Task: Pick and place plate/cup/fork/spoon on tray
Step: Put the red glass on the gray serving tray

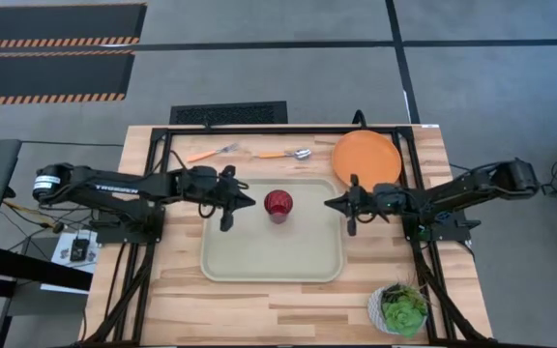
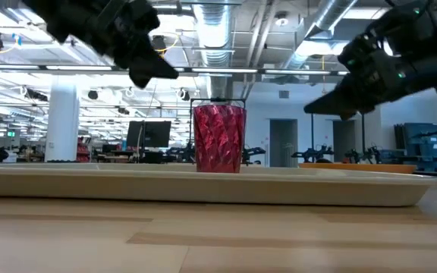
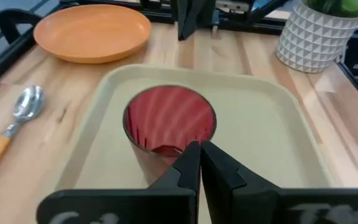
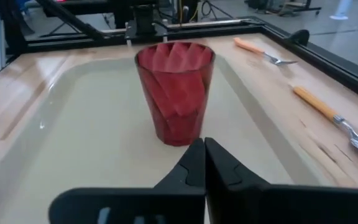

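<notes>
High view, cup [image 1: 278, 204]: upright on tray [image 1: 259, 266], far end.
Handling: likely light, rigid, ribbed plastic; grasp across the rim.
Left end effector [image 1: 249, 201]: closed, empty, beside cup.
Right end effector [image 1: 328, 205]: closed, empty.

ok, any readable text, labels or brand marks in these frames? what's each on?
"TROSSEN": white lettering on the left arm, high view, small but just legible.
Pale marks at the base of the left gripper in the left wrist view: cut off, unreadable.
Nothing legible on the cup, the tray or elsewhere.
</notes>
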